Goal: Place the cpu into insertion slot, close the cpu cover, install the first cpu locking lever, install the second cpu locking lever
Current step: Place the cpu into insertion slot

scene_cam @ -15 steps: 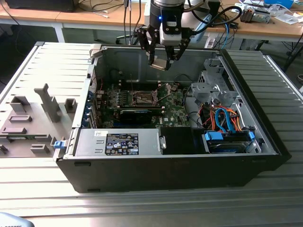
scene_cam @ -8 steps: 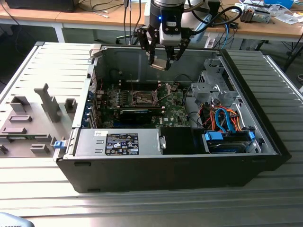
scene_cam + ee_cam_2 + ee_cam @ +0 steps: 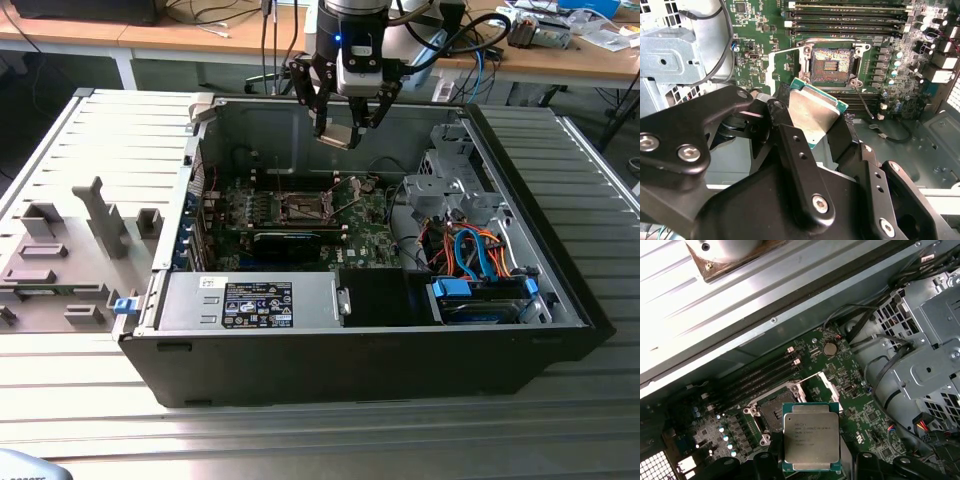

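Gripper hangs over the open computer case, at about twelve o'clock of the case in the exterior view, with its black fingers closed on the cpu. The cpu is pinched by two opposite edges, its silver-grey top showing in both wrist views, and it sits a little tilted in the second wrist view. The insertion slot lies on the green motherboard, at roughly seven o'clock from the gripper in the exterior view, with its dark, pinned centre exposed. The cpu is up in the air, well apart from the slot. A pale metal frame beside the slot looks like the cpu cover swung up and open, though the angle makes that hard to confirm. Long black memory slots run just beside the slot. In the exterior view a silver box sits at about seven o'clock of the slot, a bay with blue and orange cables sits at four o'clock, and a grey fixture tray lies at nine o'clock of the case
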Motion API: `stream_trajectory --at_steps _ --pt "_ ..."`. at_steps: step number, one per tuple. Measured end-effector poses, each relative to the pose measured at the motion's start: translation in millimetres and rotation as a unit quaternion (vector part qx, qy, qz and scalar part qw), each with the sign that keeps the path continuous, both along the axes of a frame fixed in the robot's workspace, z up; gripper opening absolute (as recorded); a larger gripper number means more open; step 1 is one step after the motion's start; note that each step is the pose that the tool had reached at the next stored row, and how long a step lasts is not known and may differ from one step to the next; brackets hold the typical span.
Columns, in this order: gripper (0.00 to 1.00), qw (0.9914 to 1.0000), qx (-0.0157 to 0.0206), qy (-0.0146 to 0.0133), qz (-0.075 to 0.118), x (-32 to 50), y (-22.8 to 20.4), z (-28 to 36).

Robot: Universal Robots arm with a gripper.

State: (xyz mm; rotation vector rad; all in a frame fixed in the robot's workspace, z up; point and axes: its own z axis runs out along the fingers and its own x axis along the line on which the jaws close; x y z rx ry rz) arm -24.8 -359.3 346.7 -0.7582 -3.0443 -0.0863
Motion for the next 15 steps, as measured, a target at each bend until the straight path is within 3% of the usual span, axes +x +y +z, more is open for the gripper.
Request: stream_trajectory --at_steps 15 --pt "0.54 0.99999 -0.0001 0.0000 -0.005 0.1 0.0 -0.7"
